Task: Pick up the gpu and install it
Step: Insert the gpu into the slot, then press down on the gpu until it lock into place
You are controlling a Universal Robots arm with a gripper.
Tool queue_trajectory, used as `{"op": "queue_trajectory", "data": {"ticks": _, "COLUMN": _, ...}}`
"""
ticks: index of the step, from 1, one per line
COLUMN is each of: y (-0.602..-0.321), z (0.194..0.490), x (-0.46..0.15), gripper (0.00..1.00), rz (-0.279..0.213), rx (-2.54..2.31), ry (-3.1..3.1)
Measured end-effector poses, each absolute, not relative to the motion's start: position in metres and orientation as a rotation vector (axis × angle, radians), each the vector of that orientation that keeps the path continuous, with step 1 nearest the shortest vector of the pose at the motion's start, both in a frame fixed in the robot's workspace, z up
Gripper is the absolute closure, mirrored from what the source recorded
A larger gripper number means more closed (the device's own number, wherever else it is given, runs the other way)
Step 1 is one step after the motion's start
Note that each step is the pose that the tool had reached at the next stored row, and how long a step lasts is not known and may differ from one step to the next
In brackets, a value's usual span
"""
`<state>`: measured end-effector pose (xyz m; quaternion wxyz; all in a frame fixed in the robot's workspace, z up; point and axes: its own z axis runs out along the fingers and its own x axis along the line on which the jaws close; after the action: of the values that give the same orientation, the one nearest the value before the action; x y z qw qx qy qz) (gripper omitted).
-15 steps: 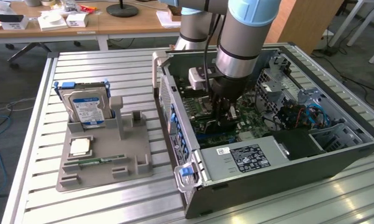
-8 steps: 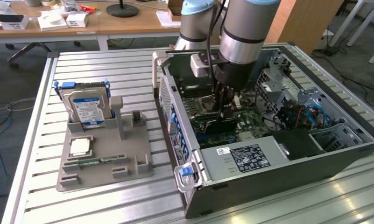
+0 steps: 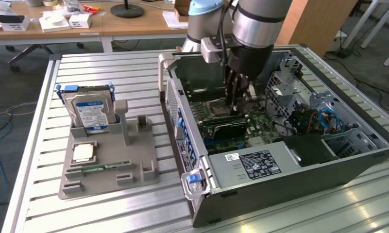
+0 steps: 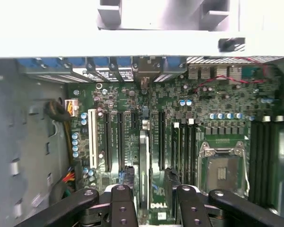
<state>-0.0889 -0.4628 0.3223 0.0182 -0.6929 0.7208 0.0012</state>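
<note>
**A:** Start at the exterior view's left. What stands there?

**B:** On the slatted table (image 3: 32, 145), one grey holder (image 3: 139, 170). It carries one hard drive (image 3: 89, 109) upright with a blue-white label, and one slim green RAM stick (image 3: 107, 166) lying flat. To its right is one open computer case (image 3: 298, 184).

**A:** And the gpu?

**B:** The gpu (image 3: 228, 127) is inside the case, on the motherboard, directly below the gripper (image 3: 238, 104). From outside it is a dark, flat card. I cannot tell from there how it stands.

**A:** Does the wrist view add to that?

**B:** Yes. There the gpu (image 4: 144, 175) stands edge-on like a blade, among the long expansion slots. A Dell label sits at its near end. One white slot (image 4: 91, 142) and one empty CPU socket (image 4: 222, 163) with a silver frame show too.

**A:** How does the gripper stand?

**B:** The gripper (image 4: 153, 189) has its two black fingers (image 4: 121, 203) spread apart, one on each side of the card. A gap shows beside the card, so nothing is clamped.
</note>
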Motion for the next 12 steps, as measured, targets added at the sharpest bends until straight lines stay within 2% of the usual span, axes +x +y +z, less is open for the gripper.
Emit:
{"op": "queue_trajectory", "data": {"ticks": 7, "y": -0.463, "z": 0.347, "x": -0.089, "gripper": 0.61, "rz": 0.004, "rx": -2.152, "ry": 2.239}}
{"op": "queue_trajectory", "data": {"ticks": 12, "y": -0.463, "z": 0.348, "x": -0.089, "gripper": 0.61, "rz": 0.003, "rx": -2.152, "ry": 2.239}}
